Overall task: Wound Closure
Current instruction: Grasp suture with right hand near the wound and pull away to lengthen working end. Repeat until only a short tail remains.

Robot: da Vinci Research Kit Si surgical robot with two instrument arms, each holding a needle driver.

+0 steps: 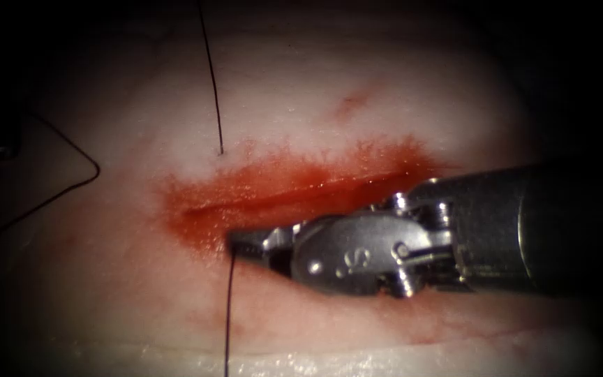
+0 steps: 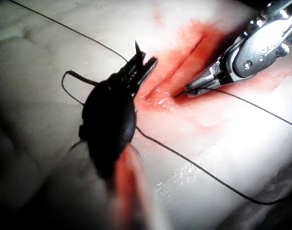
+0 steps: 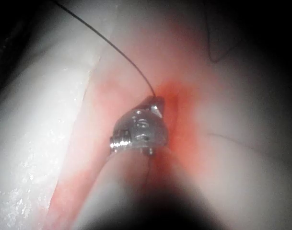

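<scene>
The right claw [image 1: 242, 244], nearest the camera, lies closed on the thread [image 1: 228, 314] at the near lip of the cut [image 1: 294, 197] in the tissue [image 1: 315, 91]. The left claw [image 2: 142, 64] hovers slightly parted, holding the needle.

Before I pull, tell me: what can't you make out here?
Right tool: jaws look shut on the thread; the contact is too small in the endoscope view.
Left tool: dark silhouette in the left wrist view, jaws apart; firmness of its hold on the needle unclear.
</scene>
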